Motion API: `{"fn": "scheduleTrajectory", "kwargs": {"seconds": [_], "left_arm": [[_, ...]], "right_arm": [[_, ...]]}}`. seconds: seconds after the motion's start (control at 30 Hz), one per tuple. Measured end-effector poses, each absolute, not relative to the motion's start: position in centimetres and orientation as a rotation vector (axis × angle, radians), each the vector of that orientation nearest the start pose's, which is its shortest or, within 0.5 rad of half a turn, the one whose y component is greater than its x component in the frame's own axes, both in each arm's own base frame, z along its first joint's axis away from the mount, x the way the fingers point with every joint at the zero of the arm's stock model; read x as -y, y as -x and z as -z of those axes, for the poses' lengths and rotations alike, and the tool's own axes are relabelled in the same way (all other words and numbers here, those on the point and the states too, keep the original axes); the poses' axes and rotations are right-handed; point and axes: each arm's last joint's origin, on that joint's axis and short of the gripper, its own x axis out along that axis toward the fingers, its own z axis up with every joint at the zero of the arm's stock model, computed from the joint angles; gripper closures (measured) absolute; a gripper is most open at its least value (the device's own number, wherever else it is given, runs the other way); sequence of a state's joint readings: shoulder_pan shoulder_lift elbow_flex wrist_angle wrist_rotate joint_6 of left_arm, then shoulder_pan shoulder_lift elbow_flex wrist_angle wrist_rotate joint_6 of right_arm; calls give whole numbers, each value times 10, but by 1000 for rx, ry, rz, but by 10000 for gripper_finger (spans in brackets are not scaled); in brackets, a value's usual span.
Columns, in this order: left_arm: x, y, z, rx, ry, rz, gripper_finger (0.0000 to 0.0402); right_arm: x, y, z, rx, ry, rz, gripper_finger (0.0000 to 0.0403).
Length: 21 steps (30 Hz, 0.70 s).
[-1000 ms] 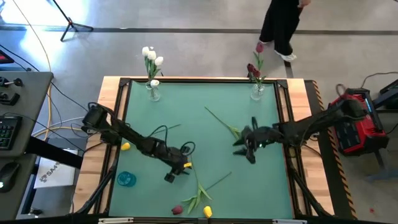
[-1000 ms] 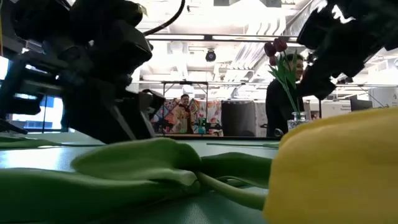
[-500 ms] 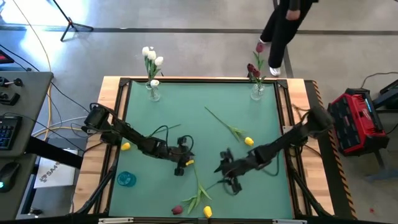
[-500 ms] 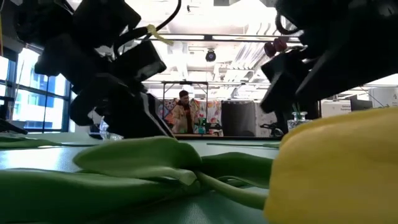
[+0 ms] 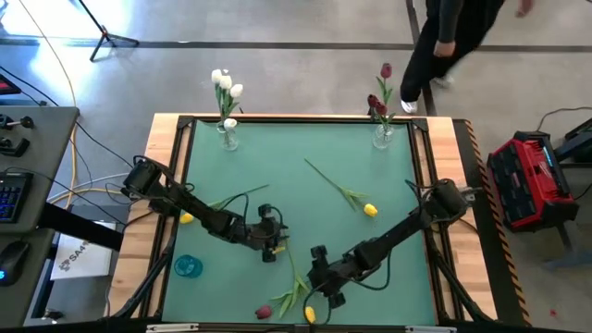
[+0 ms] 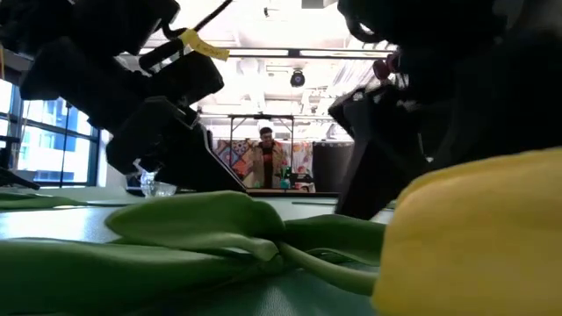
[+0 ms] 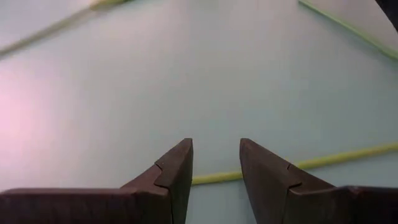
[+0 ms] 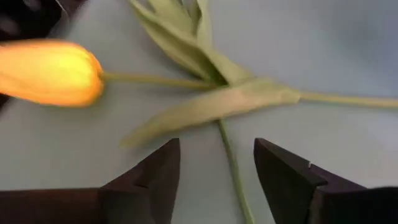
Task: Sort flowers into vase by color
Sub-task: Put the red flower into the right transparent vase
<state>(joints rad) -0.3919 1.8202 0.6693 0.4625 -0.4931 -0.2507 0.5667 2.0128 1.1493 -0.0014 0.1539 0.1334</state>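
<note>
Near the table's front edge lie a yellow tulip [image 5: 308,315] and a dark red tulip [image 5: 264,313], their stems and leaves [image 5: 296,289] crossing. My right gripper [image 5: 322,285] hovers open just over them; in its wrist view a stem [image 8: 231,163] runs between its fingers [image 8: 217,162], with the yellow head [image 8: 50,71] beyond. My left gripper [image 5: 269,245] is open at mid-table, low over a thin green stem [image 7: 217,177]. Two more yellow tulips [image 5: 370,210] [image 5: 187,218] lie flat. White tulips [image 5: 225,85] stand in a far vase [image 5: 228,137], dark red ones [image 5: 377,104] in another [image 5: 383,138].
A blue round object [image 5: 188,266] lies near the table's left front. A raised dark frame [image 5: 185,120] borders the green mat. A person [image 5: 444,37] walks beyond the far edge. The yellow head [image 6: 474,237] and leaves [image 6: 202,228] fill the low view.
My right gripper has swept from the table's right middle toward the near edge and leftward, sinking and rolling, and now hangs over the crossed flowers at the front. My left gripper has stayed in place but turned its wrist about. The person beyond the far edge has walked rightward.
</note>
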Motion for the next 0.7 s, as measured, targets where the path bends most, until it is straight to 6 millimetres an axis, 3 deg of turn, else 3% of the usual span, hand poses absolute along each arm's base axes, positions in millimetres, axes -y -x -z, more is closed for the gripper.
{"fn": "scheduleTrajectory", "kwargs": {"seconds": [0.13, 0.4, 0.6, 0.7], "left_arm": [[105, -293, -101, -594, -72, -210, 280], [99, -293, -107, -628, -76, -174, 280], [92, -274, -155, -622, 76, -187, 280], [96, -262, -182, -537, 95, -206, 280]], "right_arm": [[-207, -341, -115, -873, 164, -312, 255], [-189, -345, -111, -941, 127, -252, 391], [-179, -343, -126, -944, 123, -169, 399], [-174, -341, -148, -866, 130, -52, 399]]}}
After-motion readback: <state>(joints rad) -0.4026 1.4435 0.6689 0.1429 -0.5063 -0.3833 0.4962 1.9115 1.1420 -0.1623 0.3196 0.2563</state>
